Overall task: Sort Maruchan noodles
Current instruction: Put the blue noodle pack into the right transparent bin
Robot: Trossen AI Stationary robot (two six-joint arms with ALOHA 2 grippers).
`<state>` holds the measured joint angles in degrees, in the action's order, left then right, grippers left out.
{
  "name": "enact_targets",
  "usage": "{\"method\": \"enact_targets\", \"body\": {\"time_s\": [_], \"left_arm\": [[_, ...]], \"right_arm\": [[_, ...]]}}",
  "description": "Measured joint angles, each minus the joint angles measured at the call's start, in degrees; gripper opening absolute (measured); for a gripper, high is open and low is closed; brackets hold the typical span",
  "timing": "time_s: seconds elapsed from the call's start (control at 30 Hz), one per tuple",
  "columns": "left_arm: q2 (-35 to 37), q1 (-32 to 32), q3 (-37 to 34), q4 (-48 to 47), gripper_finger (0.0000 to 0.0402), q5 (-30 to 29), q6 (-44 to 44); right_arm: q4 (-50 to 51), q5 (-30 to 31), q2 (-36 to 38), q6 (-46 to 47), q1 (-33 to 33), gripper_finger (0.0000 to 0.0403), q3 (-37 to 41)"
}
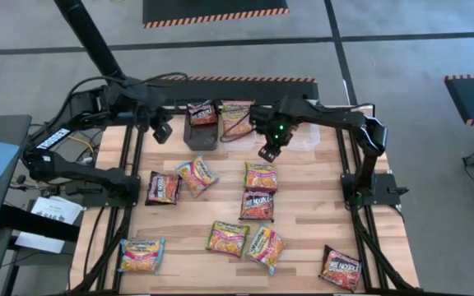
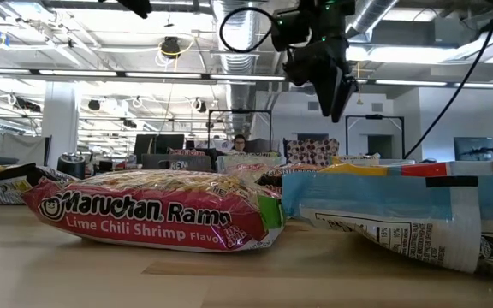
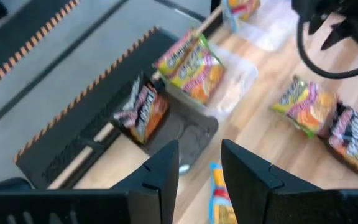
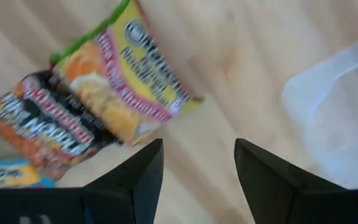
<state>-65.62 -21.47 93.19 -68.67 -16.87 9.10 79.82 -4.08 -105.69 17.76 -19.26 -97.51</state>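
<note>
The right tool (image 1: 269,154) hung above the worktop (image 1: 303,238) with its fingers apart and nothing between them. In the right wrist view, a yellow-green packet (image 4: 129,87) lay just ahead of it, with a dark packet (image 4: 39,127) touching its far end. The yellow-green packet's long axis ran slantwise to the gap between the fingers, so a turn of the wrist would probably be needed before a pinch across the short side. From above, these two packets (image 1: 261,176) (image 1: 257,205) sat directly below and a little nearer the front edge than the right tool, which made that arm the nearer one. A clear tub (image 4: 337,118) stood beside the tool on its other side.

The left tool (image 1: 162,130) hovered near the black tub (image 1: 202,131); its fingers stood partly apart and looked empty.

By count, eight packets lay loose on the worktop: three dark and five yellow-green or orange. One dark packet (image 1: 202,112) leaned in the black tub and one yellow-green packet (image 1: 237,117) in a clear tub. There were three tubs.
</note>
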Motion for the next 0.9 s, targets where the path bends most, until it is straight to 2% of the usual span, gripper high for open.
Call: {"method": "enact_targets", "body": {"time_s": [0.17,0.43,0.9], "left_arm": [[0.0,0.02,0.0,-2.78,0.0109,1.47,-0.18],[-0.02,0.02,0.0,-2.88,0.0109,8.13,0.22],[-0.04,0.02,0.0,-2.9,0.0109,16.73,0.2]], "right_arm": [[3.27,-1.78,-0.02,5.97,4.84,0.0223,0.0],[5.4,-5.82,-0.04,9.82,14.51,0.0223,0.0],[0.98,-8.09,-0.09,12.37,31.51,0.0223,0.0]]}}
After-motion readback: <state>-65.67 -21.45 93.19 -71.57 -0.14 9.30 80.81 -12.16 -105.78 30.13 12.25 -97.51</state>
